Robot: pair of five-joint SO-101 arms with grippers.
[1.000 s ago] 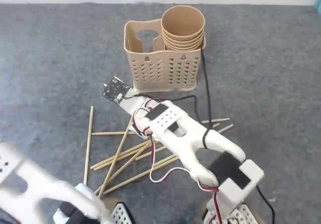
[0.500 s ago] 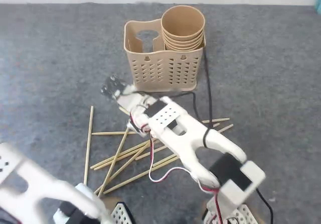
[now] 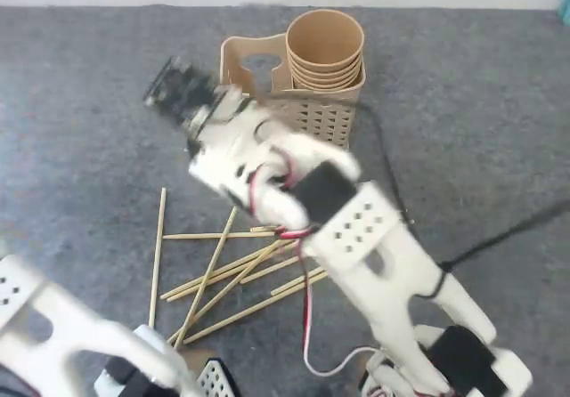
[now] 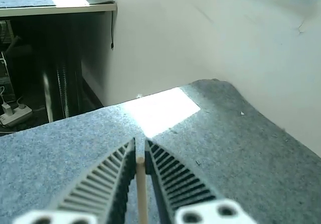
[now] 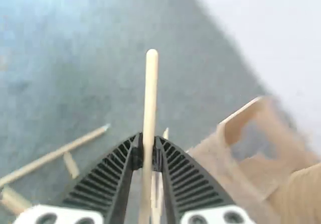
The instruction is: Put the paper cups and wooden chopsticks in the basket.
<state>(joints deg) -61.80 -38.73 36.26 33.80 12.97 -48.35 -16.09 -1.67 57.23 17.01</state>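
Note:
A beige slotted basket (image 3: 331, 114) stands at the back of the grey carpet, with a stack of brown paper cups (image 3: 325, 45) in its right compartment. Its left compartment (image 3: 254, 63) has nothing showing in it. Several wooden chopsticks (image 3: 223, 272) lie crossed on the carpet in front. My right gripper (image 5: 146, 144) is shut on a chopstick (image 5: 149, 93), raised beside the basket (image 5: 261, 148); in the high view it (image 3: 200, 117) hangs blurred at the basket's front left. My left gripper (image 4: 140, 144) is shut on a thin chopstick (image 4: 141, 184) and faces a white wall.
The left arm's white body (image 3: 53, 326) fills the near left corner. The right arm (image 3: 356, 228) stretches from its base at the near right and covers part of the basket's front. A black cable (image 3: 499, 237) trails to the right. Loose chopsticks (image 5: 50, 156) lie below the right gripper.
The right arm has lifted from the chopstick pile and swung up and back-left, to the basket's left side, carrying a chopstick. The left arm has stayed put.

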